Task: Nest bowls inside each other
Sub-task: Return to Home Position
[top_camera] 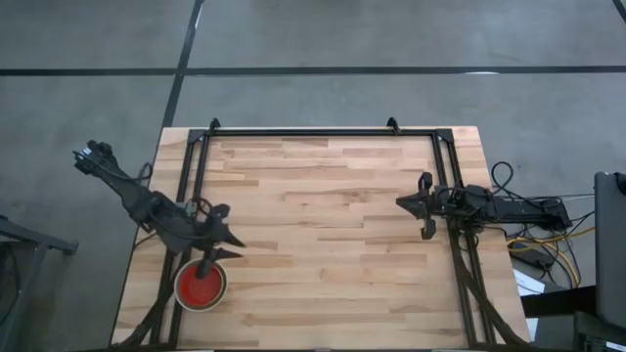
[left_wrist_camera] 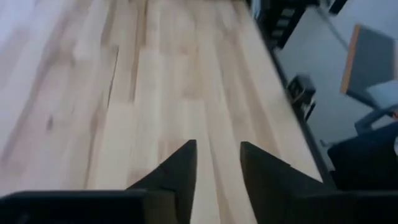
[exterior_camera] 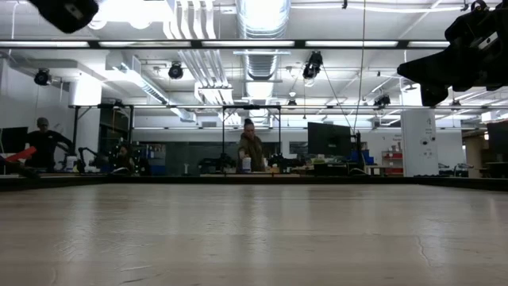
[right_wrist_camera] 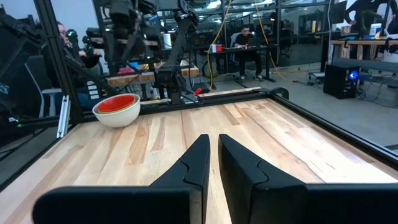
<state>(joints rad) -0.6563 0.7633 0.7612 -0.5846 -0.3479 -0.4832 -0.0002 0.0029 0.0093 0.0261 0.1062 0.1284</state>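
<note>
Bowls (top_camera: 201,285) sat stacked, red inside pale, at the table's (top_camera: 323,244) near left corner, and the left gripper (top_camera: 221,238) hung just beside them with fingers apart and empty, likely because stacking looked finished, while the right gripper (top_camera: 423,206) waited at the right edge, fingers nearly together.

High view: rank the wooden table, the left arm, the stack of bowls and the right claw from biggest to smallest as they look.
1. wooden table
2. left arm
3. stack of bowls and right claw: these look about alike. The claw hangs nearer the camera, so I won't rank them.
</note>
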